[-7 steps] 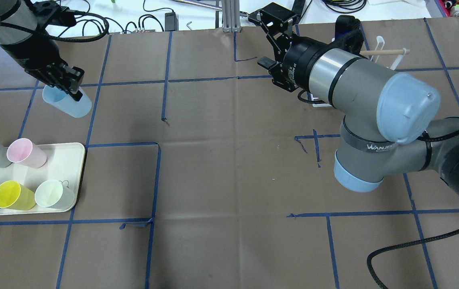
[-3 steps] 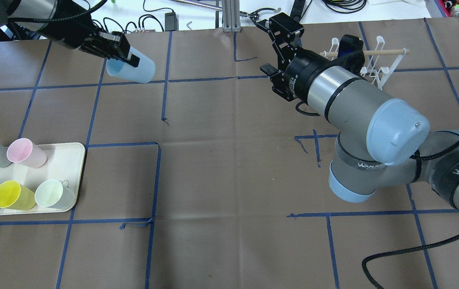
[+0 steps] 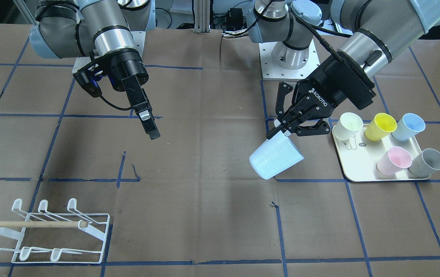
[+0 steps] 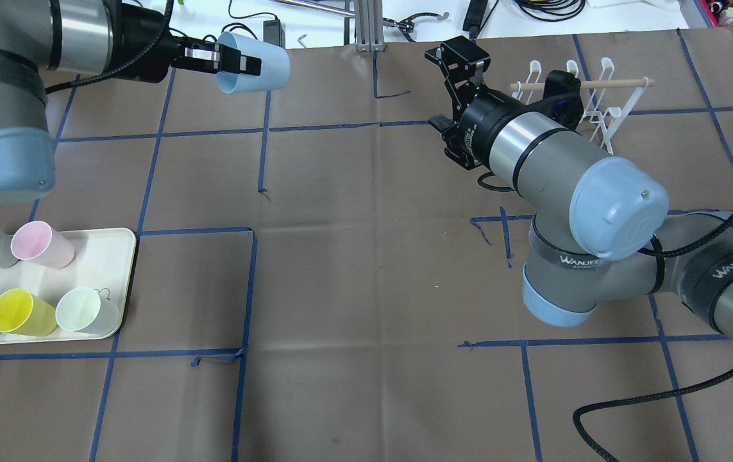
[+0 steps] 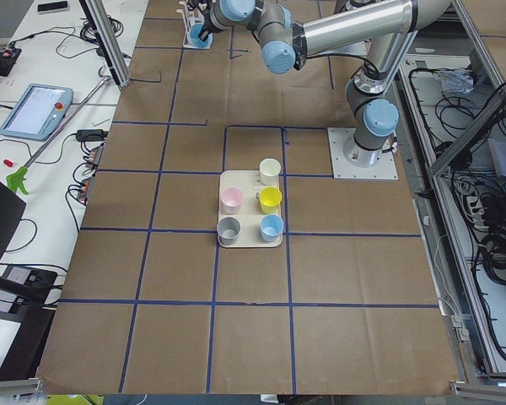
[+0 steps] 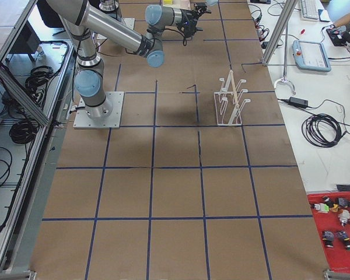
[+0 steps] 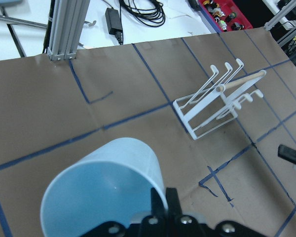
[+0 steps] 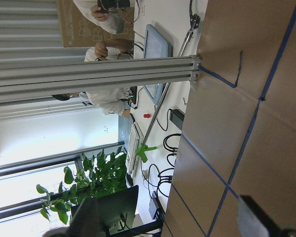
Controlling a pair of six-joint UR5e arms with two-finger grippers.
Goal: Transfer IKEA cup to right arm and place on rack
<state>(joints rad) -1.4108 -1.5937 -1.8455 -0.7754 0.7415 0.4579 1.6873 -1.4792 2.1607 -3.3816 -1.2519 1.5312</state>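
Overhead exterior, left gripper (image 4: 245,63) grasping blue cup (image 4: 270,67) (carried farther right), right gripper (image 4: 440,87) released

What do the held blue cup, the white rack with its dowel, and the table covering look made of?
The blue cup looks plastic: matte, even pastel colour, thin wall. The rack is thin bent wire, likely white-coated metal; its dowel looks like bare pale wood. The table covering seems brown paper: matte, creased, taped with blue lines.
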